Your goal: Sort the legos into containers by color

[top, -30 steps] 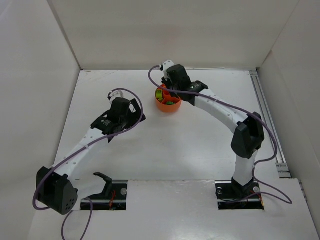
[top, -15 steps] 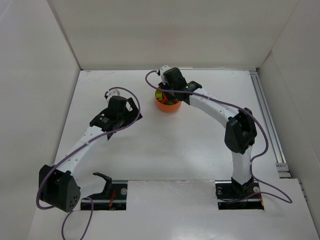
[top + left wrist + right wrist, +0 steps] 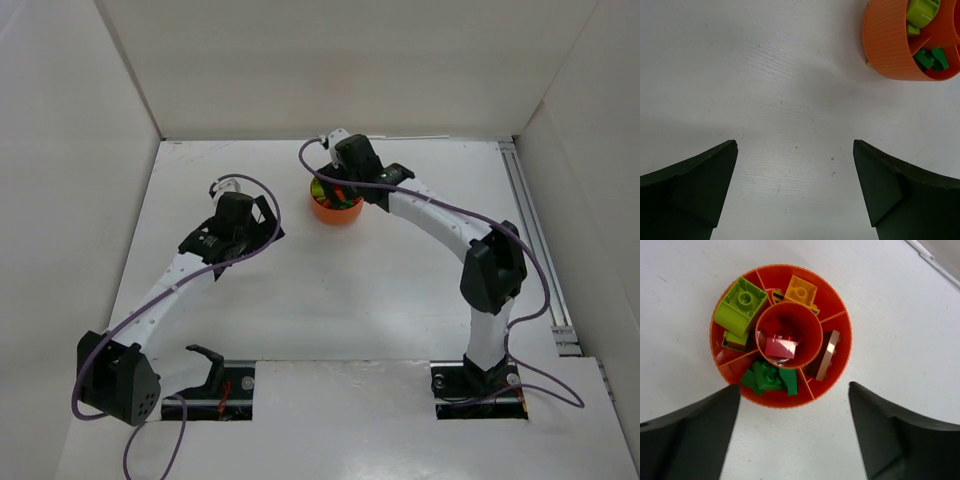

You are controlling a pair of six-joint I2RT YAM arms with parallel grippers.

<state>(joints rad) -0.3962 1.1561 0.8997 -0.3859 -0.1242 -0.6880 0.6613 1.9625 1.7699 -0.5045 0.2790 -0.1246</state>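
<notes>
R fingers [image 3: 690,440] apart, empty, over orange dish [image 3: 836,302]; red lego [image 3: 781,346] in centre ring between tips, prob. red's slot. L fingers [image 3: 685,190] apart, empty, dish beyond right tip, parked clear.

Orange dish [image 3: 771,401] sits upright, far middle. Outer compartments separately hold a lime brick [image 3: 740,302], yellow brick [image 3: 801,290], green bricks [image 3: 769,377] and a brown piece [image 3: 827,356]; a red brick [image 3: 780,346] lies in the centre ring.

We see a plain white table [image 3: 330,290] carrying one round orange plastic dish [image 3: 335,213] toward its far side.
</notes>
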